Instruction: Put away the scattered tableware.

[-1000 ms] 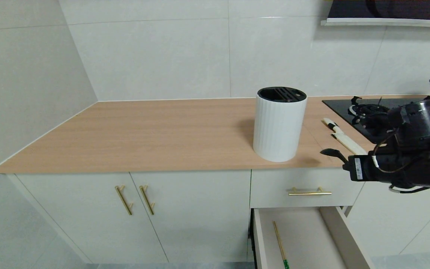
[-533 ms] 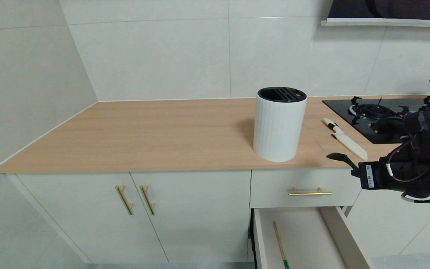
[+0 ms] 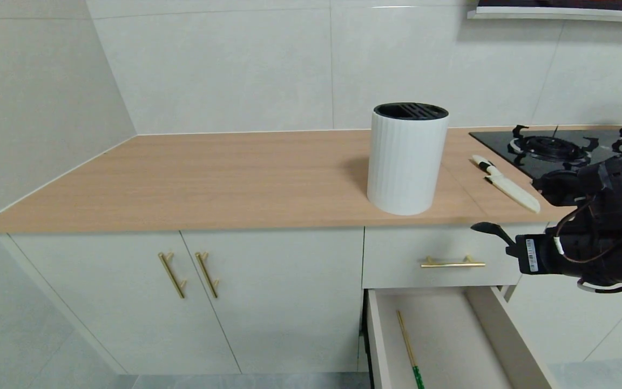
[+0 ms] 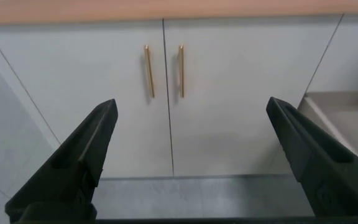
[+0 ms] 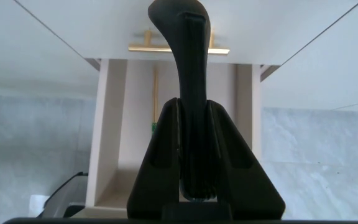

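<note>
A depositing step is judged to be in hand. A slim black utensil [image 5: 188, 37], smooth and plastic-looking with a rounded end, is clamped in the right gripper [image 3: 509, 247] in front of the front edge of the wood-grain countertop [image 3: 235, 178], above the pale open drawer [image 3: 502, 332]. Lowering it into the drawer, beside the wooden green-tipped chopsticks [image 3: 407, 346] by the left wall, and then releasing it are called for next. The left gripper [image 4: 191, 106] is spread wide, with nothing held. A white-bladed knife [image 3: 505, 183] is seen flat near the countertop's right end, just beside the black gas hob [image 3: 551, 147] and near the white ribbed cylindrical knife block [image 3: 407, 162] with its black slotted top.
</note>
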